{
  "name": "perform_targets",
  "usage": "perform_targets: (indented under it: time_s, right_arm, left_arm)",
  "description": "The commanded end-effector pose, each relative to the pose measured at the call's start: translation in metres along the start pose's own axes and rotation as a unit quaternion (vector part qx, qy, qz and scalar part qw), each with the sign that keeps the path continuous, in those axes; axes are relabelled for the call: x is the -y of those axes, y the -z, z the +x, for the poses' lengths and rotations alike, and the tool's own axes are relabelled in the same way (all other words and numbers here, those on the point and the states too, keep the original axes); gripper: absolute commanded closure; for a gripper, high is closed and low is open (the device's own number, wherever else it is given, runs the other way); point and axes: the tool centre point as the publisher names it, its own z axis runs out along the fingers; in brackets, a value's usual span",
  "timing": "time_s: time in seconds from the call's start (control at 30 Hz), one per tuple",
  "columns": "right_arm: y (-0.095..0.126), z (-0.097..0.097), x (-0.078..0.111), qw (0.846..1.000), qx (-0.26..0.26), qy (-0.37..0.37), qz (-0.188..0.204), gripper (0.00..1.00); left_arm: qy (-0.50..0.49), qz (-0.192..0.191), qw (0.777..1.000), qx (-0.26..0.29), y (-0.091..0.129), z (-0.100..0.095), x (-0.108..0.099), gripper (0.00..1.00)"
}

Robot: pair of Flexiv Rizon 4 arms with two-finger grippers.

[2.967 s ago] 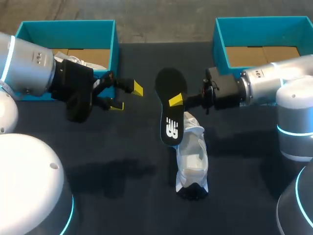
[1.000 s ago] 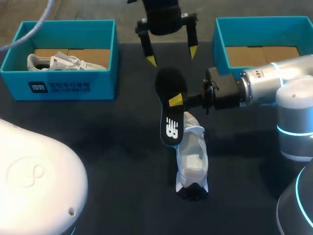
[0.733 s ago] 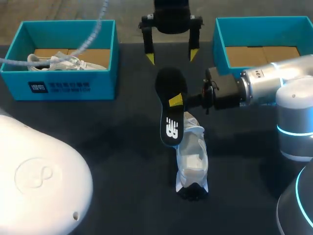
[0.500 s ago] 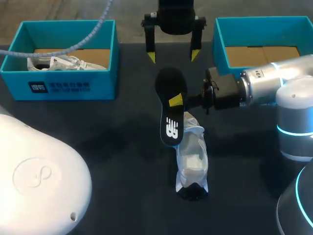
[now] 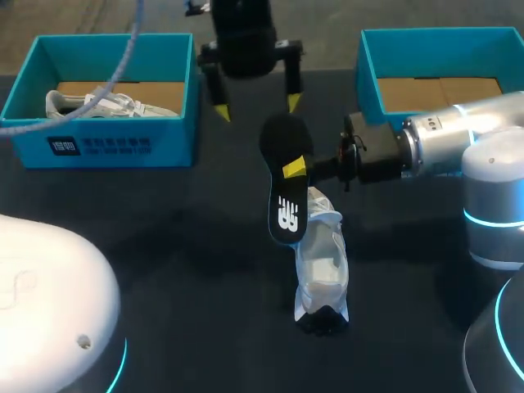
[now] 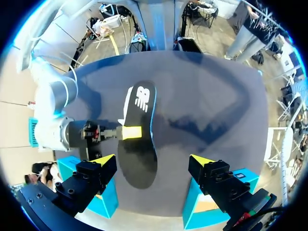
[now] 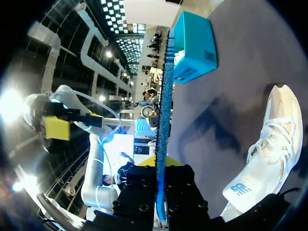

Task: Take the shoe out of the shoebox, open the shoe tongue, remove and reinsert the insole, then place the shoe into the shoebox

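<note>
My right gripper [image 5: 296, 169] is shut on the black insole [image 5: 286, 182], holding it flat in the air above the table's middle. Its near end hangs just over the white shoe [image 5: 321, 266], which lies on the dark table. In the right wrist view the insole [image 7: 163, 115] is seen edge-on between my gripper's [image 7: 160, 168] fingers, with the shoe [image 7: 262, 154] down beside it. My left gripper [image 5: 256, 107] hangs open just beyond the insole's far end, holding nothing. The left wrist view looks down past its wide-apart tips [image 6: 153, 161] onto the insole [image 6: 139, 144].
A teal shoebox [image 5: 106, 143] at the back left holds another white shoe [image 5: 98, 103]. A second teal shoebox [image 5: 368, 82] at the back right shows only its cardboard floor. My right arm [image 5: 458, 143] reaches in low in front of that box.
My left gripper swung from beside the left box to the far side of the insole, then shifted left and a little nearer. The right gripper, insole and shoe have not moved.
</note>
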Motion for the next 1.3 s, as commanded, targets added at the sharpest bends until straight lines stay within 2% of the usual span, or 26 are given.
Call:
perform_targets:
  time_s: [0.03, 0.33, 0.5, 0.6, 0.67, 0.7, 0.73, 1.07, 1.23, 1.3]
  right_arm:
    - [-0.001, 0.001, 0.001, 1.0, 0.002, -0.001, 0.0, 1.0]
    - [-0.001, 0.001, 0.001, 1.0, 0.002, -0.001, 0.0, 1.0]
    - [-0.001, 0.001, 0.001, 1.0, 0.002, -0.001, 0.0, 1.0]
    - [-0.001, 0.001, 0.001, 1.0, 0.002, -0.001, 0.0, 1.0]
    - [-0.001, 0.001, 0.001, 1.0, 0.002, -0.001, 0.0, 1.0]
    - [-0.001, 0.001, 0.001, 1.0, 0.002, -0.001, 0.0, 1.0]
    - [-0.001, 0.001, 0.001, 1.0, 0.002, -0.001, 0.0, 1.0]
    - [-0.001, 0.001, 0.001, 1.0, 0.002, -0.001, 0.0, 1.0]
    - [-0.001, 0.001, 0.001, 1.0, 0.002, -0.001, 0.0, 1.0]
    - [-0.001, 0.001, 0.001, 1.0, 0.002, -0.001, 0.0, 1.0]
  left_arm:
    - [-0.033, -0.028, 0.927, 0.373, -0.003, 0.037, 0.015, 0.0]
    - [-0.087, -0.04, 0.866, 0.491, -0.018, 0.045, 0.016, 0.0]
    - [-0.094, -0.045, 0.837, 0.537, -0.022, 0.055, 0.004, 0.0]
    - [-0.094, -0.04, 0.813, 0.574, -0.023, 0.063, -0.004, 0.0]
    - [-0.086, -0.03, 0.804, 0.587, -0.025, 0.066, -0.007, 0.0]
    - [-0.081, -0.022, 0.807, 0.585, -0.026, 0.066, -0.007, 0.0]
    - [-0.079, -0.02, 0.819, 0.568, -0.027, 0.064, -0.006, 0.0]
    - [-0.079, -0.02, 0.819, 0.568, -0.027, 0.064, -0.006, 0.0]
    - [-0.078, -0.013, 0.781, 0.62, -0.04, 0.07, 0.004, 0.0]
    - [-0.068, -0.023, 0.774, 0.629, -0.047, 0.073, 0.003, 0.0]
